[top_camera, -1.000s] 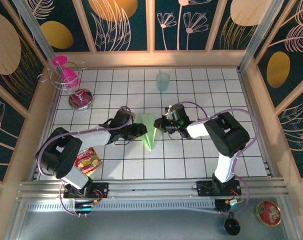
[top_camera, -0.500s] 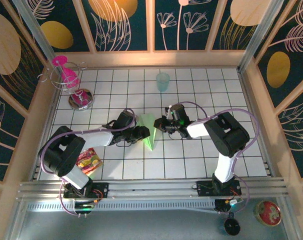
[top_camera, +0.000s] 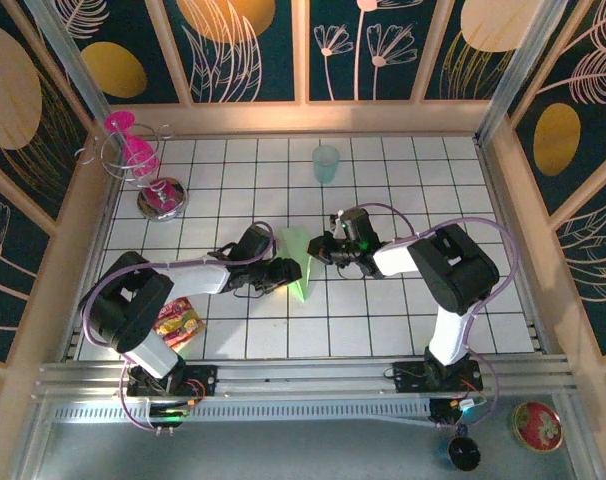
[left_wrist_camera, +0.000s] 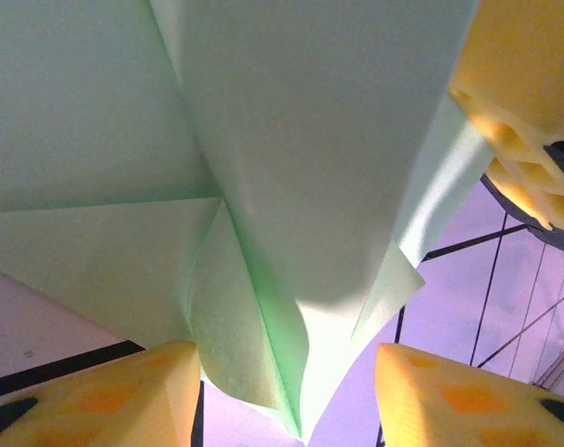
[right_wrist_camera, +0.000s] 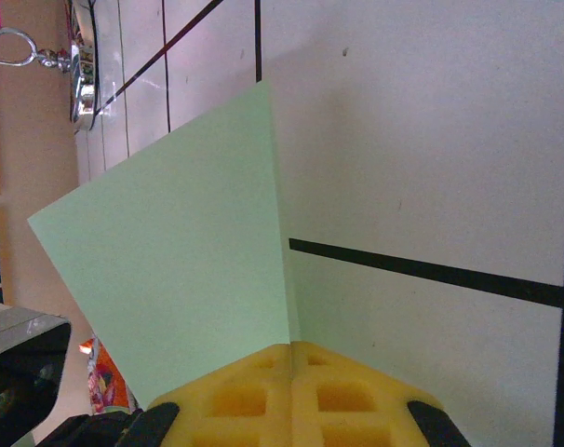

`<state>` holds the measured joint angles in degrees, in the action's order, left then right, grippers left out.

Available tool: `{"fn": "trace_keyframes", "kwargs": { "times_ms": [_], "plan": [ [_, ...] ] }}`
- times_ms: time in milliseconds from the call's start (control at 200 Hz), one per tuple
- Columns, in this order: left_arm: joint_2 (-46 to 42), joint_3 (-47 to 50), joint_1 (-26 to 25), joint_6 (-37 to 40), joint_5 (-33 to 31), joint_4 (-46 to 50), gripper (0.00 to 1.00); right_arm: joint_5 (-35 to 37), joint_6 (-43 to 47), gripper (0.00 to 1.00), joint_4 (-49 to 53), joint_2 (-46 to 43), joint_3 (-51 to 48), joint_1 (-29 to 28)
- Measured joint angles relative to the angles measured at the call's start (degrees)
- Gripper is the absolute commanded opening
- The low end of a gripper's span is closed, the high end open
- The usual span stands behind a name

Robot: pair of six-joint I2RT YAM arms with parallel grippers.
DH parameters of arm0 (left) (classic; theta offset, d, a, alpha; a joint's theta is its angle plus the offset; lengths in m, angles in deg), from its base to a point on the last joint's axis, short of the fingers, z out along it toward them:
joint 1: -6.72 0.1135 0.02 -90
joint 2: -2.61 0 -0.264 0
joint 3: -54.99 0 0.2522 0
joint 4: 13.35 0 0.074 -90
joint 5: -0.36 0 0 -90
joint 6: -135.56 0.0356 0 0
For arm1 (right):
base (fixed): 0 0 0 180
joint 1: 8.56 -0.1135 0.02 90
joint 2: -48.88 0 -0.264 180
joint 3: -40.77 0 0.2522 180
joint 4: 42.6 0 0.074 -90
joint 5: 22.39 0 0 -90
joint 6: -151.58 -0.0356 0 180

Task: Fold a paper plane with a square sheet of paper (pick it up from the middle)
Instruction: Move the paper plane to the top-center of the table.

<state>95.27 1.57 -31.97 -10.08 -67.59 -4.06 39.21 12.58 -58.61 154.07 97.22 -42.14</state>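
at the far left of the tiled table (top_camera: 383, 320) a pink glass (top_camera: 131, 148) hangs in a wire stand, with a round metal dish (top_camera: 161, 198) just near of it. a red and yellow snack packet (top_camera: 178, 322) lies at the near left, beside the left arm's base. the left arm reaches right across the table, and the left gripper (top_camera: 286, 270) sits at the left edge of the paper plane (top_camera: 298, 260). in the left wrist view its 2 yellow pads (left_wrist_camera: 124, 396) stand spread apart, with a loose fold of the green paper hanging down between them; a gap shows on the right side of the fold, so nothing is pinched there. the paper plane is at the middle of the table, a light green pointed shape with its narrow tip toward the near side and its wide end toward the far side. a translucent pale teal cup (top_camera: 326, 162) stands upright at the far side, well apart from the paper. the right gripper (top_camera: 318, 250) meets the plane's right edge; in the right wrist view its pads (right_wrist_camera: 254, 391) are pressed together on the paper's edge, with a green flap rising from them above the white tiles. a round red tin (top_camera: 536, 425) lies off the table at the near right.
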Motion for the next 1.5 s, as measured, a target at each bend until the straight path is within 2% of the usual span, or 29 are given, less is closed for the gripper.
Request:
{"fn": "trace_keyframes", "kwargs": {
  "times_ms": [506,761,1502],
  "plan": [
    [0.07,-2.10,0.00,-0.22,-1.95,-2.93,0.50,0.04,-0.07,0.00,-0.31,0.00,0.00,0.00],
    [0.07,-2.40,0.00,-0.26,-4.50,-2.75,0.50,0.94,-2.91,0.00,-3.61,-1.05,-1.27,-0.02],
    [1.90,-5.18,0.11,-0.04,-6.05,-3.04,0.50,1.31,-4.59,0.00,-5.42,-2.56,-1.60,-0.28]
  ]
}}
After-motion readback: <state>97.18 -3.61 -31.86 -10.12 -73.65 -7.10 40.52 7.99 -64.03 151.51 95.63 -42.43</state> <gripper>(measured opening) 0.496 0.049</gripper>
